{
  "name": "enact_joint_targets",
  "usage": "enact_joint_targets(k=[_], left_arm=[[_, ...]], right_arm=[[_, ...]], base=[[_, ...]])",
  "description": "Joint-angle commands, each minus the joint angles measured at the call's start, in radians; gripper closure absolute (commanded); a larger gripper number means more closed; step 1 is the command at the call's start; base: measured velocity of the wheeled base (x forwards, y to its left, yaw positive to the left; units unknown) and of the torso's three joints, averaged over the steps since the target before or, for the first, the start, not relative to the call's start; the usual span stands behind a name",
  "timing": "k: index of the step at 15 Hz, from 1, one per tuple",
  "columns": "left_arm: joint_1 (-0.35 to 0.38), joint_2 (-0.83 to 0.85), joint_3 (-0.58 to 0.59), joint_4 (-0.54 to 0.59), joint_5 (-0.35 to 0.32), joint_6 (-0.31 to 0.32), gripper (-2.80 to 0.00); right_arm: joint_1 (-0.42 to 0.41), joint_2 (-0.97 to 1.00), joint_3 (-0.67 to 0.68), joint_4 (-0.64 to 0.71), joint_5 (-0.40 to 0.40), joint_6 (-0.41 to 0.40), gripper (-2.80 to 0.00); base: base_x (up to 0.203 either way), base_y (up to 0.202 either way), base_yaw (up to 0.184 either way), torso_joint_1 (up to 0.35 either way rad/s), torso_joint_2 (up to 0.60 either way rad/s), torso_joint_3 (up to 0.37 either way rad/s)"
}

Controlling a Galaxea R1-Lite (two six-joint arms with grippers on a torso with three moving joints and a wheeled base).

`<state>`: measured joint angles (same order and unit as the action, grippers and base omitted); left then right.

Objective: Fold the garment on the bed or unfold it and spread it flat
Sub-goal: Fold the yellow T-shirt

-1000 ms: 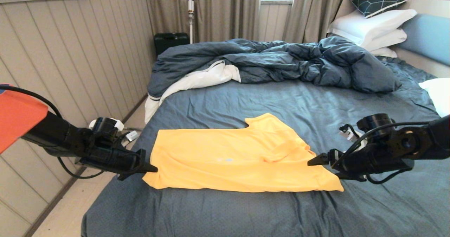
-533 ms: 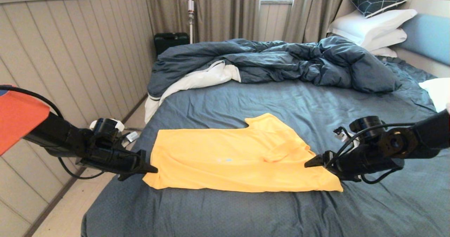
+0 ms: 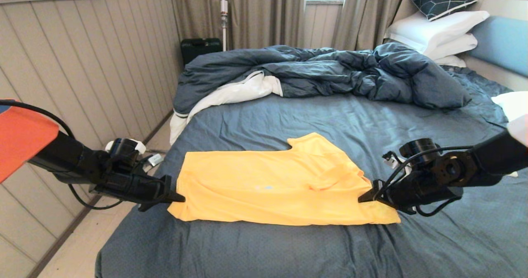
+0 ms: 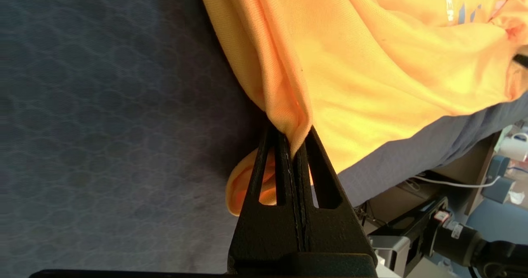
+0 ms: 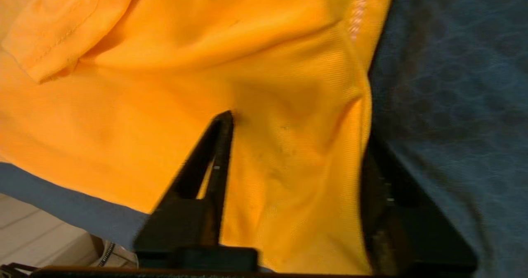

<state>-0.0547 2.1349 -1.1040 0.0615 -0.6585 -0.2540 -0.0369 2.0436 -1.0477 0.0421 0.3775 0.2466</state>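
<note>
The garment point(image 3: 272, 187) lay near the bed's point(image 3: 288, 249) front edge. The left gripper point(image 3: 175, 196) stayed clamped on its left end; the right gripper point(image 3: 365, 197) had lowered, jaws narrowing astride the right end, not yet gripping, probably readying a two-handed fold.

Black arms with looping black cables, an orange left shell, and triangular cut-out black pincer fingers point(image 4: 288, 179).
</note>
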Motion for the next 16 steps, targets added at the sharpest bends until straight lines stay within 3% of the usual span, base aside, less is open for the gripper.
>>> enact_joint_targets(k=[1,9,14,16], left_arm=[[-0.001,-0.001,0.004,0.001,-0.004,-0.002,0.0],[-0.002,-0.037,0.031,0.032,-0.004,-0.002,0.0],[-0.007,-0.138,0.071,0.12,-0.001,0.017,0.0],[-0.01,-0.155,0.073,0.169,-0.004,0.059,0.0]], right_arm=[[0.02,-0.005,0.003,0.001,0.003,0.002,0.0],[0.012,-0.051,0.051,0.001,-0.003,-0.002,0.0],[-0.006,-0.148,0.118,0.011,-0.002,-0.071,0.0],[-0.024,-0.179,0.147,0.026,-0.002,-0.103,0.0]], base=[[0.0,0.0,0.0,0.0,0.0,0.0],[0.0,0.0,0.0,0.0,0.0,0.0],[0.0,0.0,0.0,0.0,0.0,0.0],[0.0,0.0,0.0,0.0,0.0,0.0]])
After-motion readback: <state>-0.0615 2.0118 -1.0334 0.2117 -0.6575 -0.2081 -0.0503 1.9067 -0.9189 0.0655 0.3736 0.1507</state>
